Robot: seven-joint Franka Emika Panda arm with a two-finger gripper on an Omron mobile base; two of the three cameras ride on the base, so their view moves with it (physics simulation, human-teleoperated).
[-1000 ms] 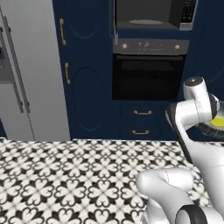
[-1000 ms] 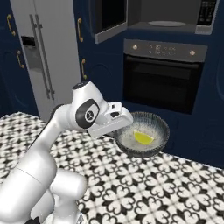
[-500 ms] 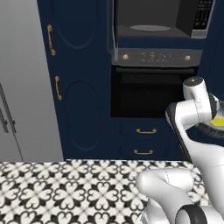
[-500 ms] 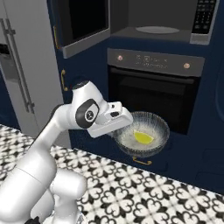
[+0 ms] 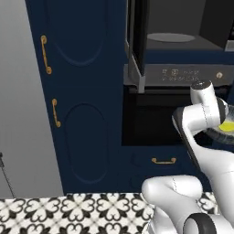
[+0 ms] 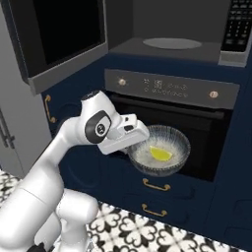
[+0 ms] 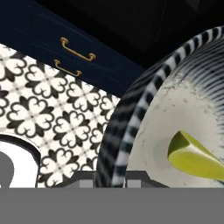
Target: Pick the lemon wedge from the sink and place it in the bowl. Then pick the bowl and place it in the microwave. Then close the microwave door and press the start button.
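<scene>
Holding bowl (image 6: 160, 150) by rim in clamped gripper (image 6: 132, 141) below microwave (image 6: 172, 47); tilt risks spilling lemon wedge (image 6: 160, 154).

We see our arm (image 6: 54, 162) as smooth glossy white rounded segments (dark grey discs capping the joints), ending in a blocky white hand (image 6: 123, 135).

Striped grey-rimmed bowl (image 6: 160, 150) held level before the oven, lemon wedge (image 6: 160, 154) inside, microwave door (image 6: 61, 42) open
</scene>
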